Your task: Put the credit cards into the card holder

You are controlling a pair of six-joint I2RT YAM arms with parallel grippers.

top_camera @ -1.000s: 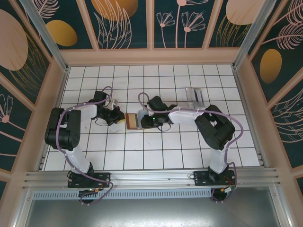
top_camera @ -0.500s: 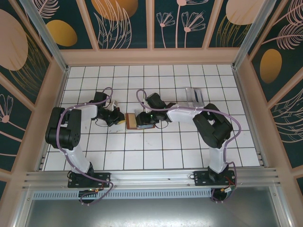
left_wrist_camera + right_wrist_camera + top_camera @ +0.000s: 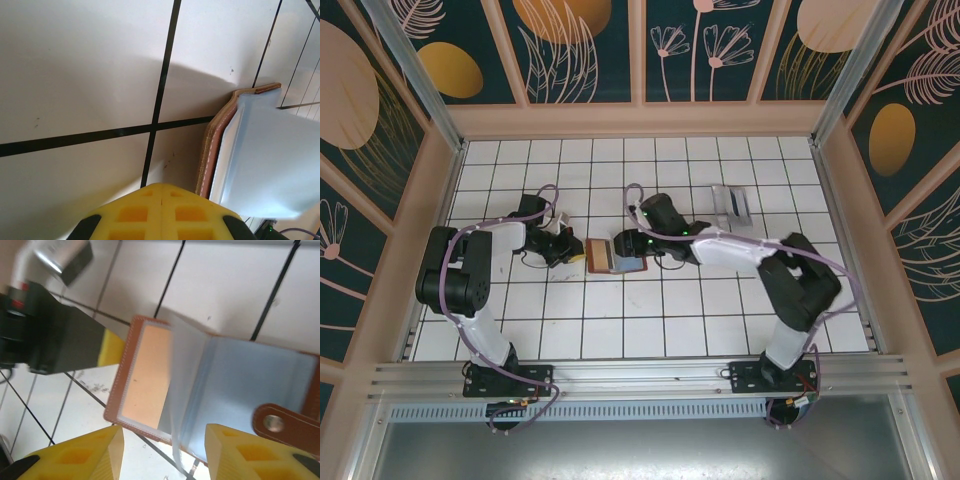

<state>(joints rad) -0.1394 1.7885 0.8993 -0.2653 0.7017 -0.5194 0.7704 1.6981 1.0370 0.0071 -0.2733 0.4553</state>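
- The right arm (image 3: 740,248) has swung out since a second ago: its elbow now sits further right and nearer the table's front edge, and the wrist has drawn back from over the holder (image 3: 602,256).
- The right gripper's (image 3: 623,250) fingers have spread wider over that second, and the holder now lies less covered than before.
- From the right wrist, the right gripper (image 3: 165,455) has its yellow fingers (image 3: 75,457) well apart, clamped on nothing.
- The holder (image 3: 145,375) lies open just ahead of those fingers, with its brown-framed tan pocket towards the left finger.
- The clear bluish sleeves (image 3: 240,385) fan out towards the right finger, and one loose sleeve edge reaches down into the gap between the two.
- The tab (image 3: 280,422), with its metal snap, lies just ahead of the right finger.
- The left gripper (image 3: 572,252) has not shifted.
- Its yellow pads (image 3: 162,207) are pressed together, and the holder's stitched brown edge (image 3: 212,150) runs right beside the tip on its right.
- Whether the tip pins that edge I cannot tell.
- The cards (image 3: 730,203) lie flat on the tiled table (image 3: 650,320), well behind the right gripper, to its right and beyond the arm.
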